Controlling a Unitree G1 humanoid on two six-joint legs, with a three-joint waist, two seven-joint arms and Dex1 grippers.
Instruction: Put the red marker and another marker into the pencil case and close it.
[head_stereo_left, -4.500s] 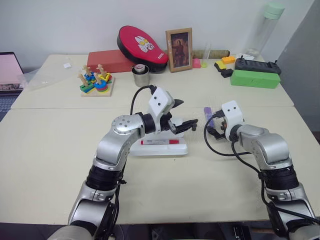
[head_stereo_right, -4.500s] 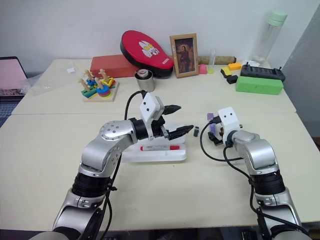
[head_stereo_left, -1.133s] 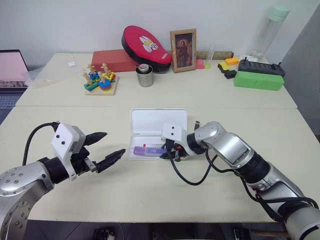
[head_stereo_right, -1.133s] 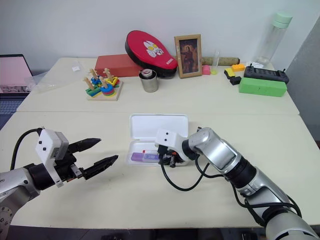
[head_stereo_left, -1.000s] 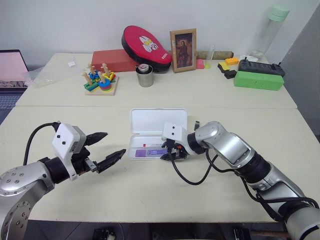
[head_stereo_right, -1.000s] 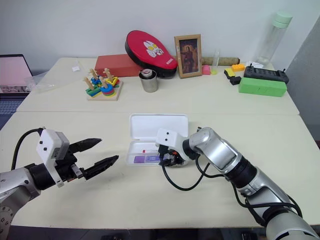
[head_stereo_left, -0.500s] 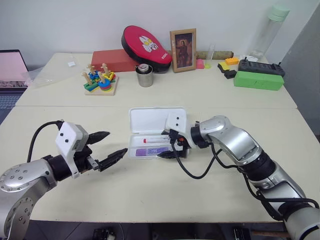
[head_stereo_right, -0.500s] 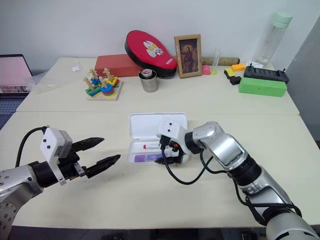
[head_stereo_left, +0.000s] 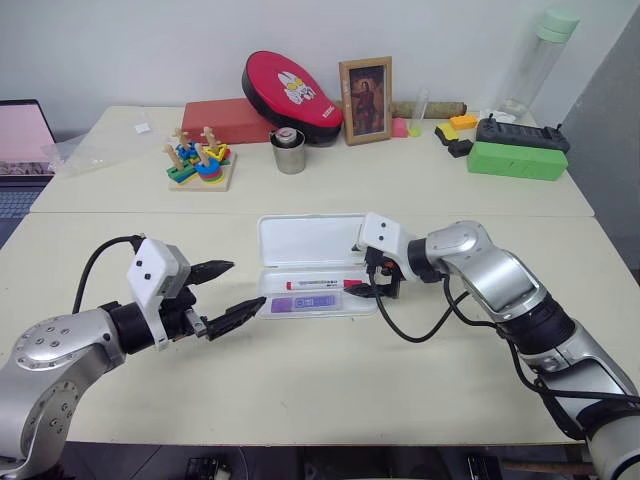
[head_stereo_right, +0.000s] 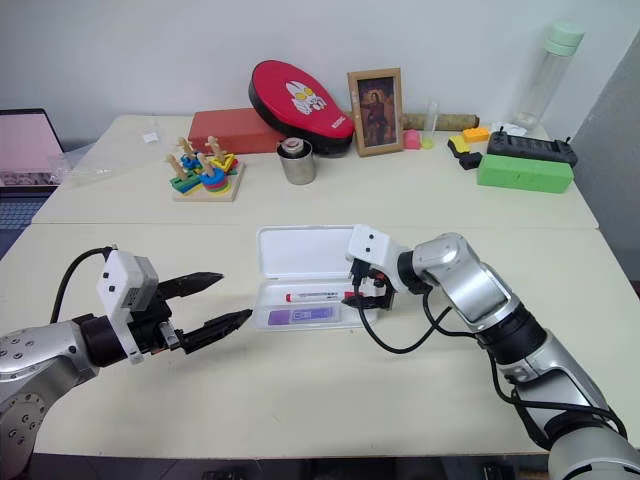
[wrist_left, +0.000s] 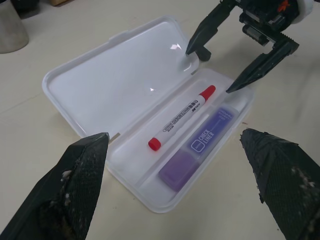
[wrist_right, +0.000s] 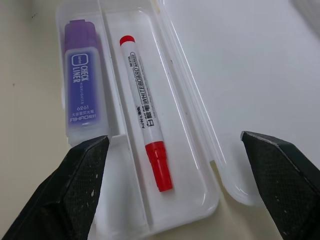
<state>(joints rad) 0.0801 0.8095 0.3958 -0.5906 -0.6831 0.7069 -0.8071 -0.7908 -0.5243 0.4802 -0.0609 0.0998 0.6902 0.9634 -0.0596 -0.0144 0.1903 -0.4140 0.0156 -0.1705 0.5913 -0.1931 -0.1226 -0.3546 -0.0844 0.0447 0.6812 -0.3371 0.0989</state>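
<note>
The pencil case (head_stereo_left: 305, 240) lies open mid-table, its lid (wrist_left: 115, 85) flat toward the far side. In its tray rest the red marker (head_stereo_left: 322, 285) and, nearer me, another marker (head_stereo_left: 307, 301), the purple highlighter. The left wrist view shows the red marker (wrist_left: 182, 117) and the highlighter (wrist_left: 200, 147) side by side, as does the right wrist view (wrist_right: 145, 115), (wrist_right: 82, 97). My right gripper (head_stereo_left: 372, 285) hovers open at the case's right end, holding nothing. At the case's left end, my left gripper (head_stereo_left: 248, 283) stands open and empty, just short of it.
Along the far side stand a wooden stacking toy (head_stereo_left: 195, 165), a metal cup (head_stereo_left: 288, 152), a red box (head_stereo_left: 215, 120), a picture frame (head_stereo_left: 364, 86), a green box (head_stereo_left: 510, 158) and a bottle (head_stereo_left: 540, 55). A laptop (head_stereo_left: 20, 140) sits at the far left.
My right gripper has let go of the purple highlighter in the tray, opened, and drawn back to the case's right end. The left gripper has moved to the case's left end.
</note>
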